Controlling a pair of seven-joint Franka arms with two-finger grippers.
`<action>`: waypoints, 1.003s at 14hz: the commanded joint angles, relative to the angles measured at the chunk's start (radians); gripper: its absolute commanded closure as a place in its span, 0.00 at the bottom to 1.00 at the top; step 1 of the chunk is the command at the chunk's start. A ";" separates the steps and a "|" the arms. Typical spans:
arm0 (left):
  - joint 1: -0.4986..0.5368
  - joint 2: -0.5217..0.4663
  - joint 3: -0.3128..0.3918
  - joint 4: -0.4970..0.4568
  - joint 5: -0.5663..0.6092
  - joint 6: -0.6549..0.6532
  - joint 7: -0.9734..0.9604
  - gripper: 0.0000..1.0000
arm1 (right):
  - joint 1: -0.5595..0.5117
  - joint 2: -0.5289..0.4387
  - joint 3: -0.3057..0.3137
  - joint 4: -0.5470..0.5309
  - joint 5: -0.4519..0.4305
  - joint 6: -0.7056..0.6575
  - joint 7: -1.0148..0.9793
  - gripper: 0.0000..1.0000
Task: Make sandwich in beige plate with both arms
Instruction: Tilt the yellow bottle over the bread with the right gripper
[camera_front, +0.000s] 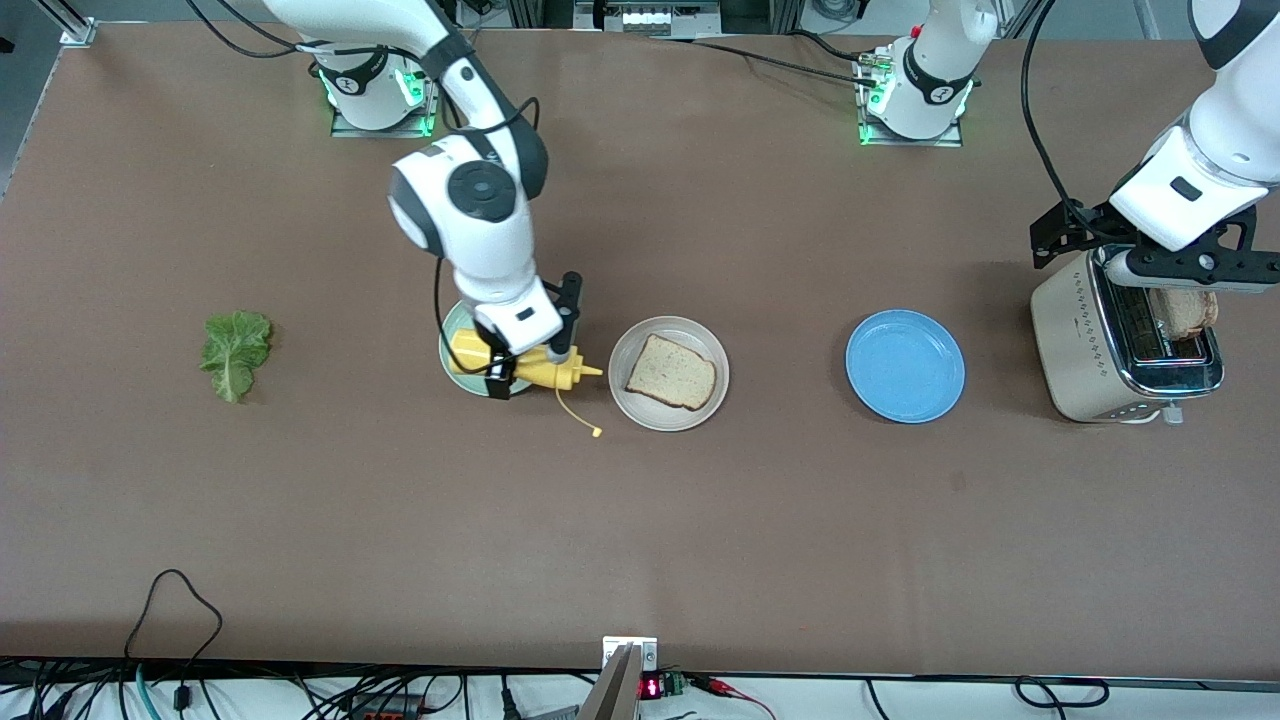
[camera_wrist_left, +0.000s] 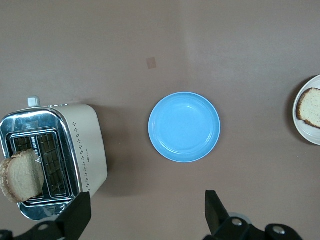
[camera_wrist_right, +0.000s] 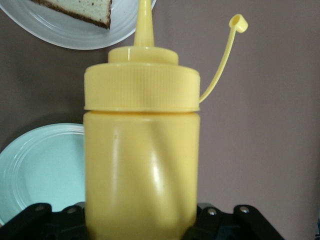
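The beige plate (camera_front: 668, 412) holds one bread slice (camera_front: 672, 372) near the table's middle; both also show in the left wrist view, plate (camera_wrist_left: 300, 131) and slice (camera_wrist_left: 311, 107). A second bread slice (camera_front: 1183, 310) stands up out of the toaster (camera_front: 1085, 340). The lettuce leaf (camera_front: 236, 352) lies on the table toward the right arm's end. My right gripper (camera_front: 510, 368) is shut on a yellow squeeze bottle (camera_wrist_right: 142, 150), tipped with its nozzle toward the beige plate (camera_wrist_right: 70, 35). My left gripper (camera_wrist_left: 146, 215) is open and empty, up over the toaster.
A mint-green plate (camera_front: 458, 352) lies under the held bottle (camera_front: 548, 372). A blue plate (camera_front: 905, 366) lies bare between the beige plate and the toaster. The bottle's cap (camera_wrist_right: 239, 22) hangs open on its tether.
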 joint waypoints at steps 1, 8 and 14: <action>-0.008 0.001 0.010 0.012 -0.019 -0.016 -0.004 0.00 | 0.079 0.081 -0.015 0.136 -0.104 -0.136 0.101 0.66; -0.010 0.001 0.008 0.014 -0.018 -0.020 -0.004 0.00 | 0.168 0.201 -0.017 0.235 -0.207 -0.204 0.259 0.66; -0.008 0.001 0.008 0.014 -0.019 -0.031 -0.004 0.00 | 0.155 0.188 -0.038 0.255 -0.181 -0.207 0.237 0.66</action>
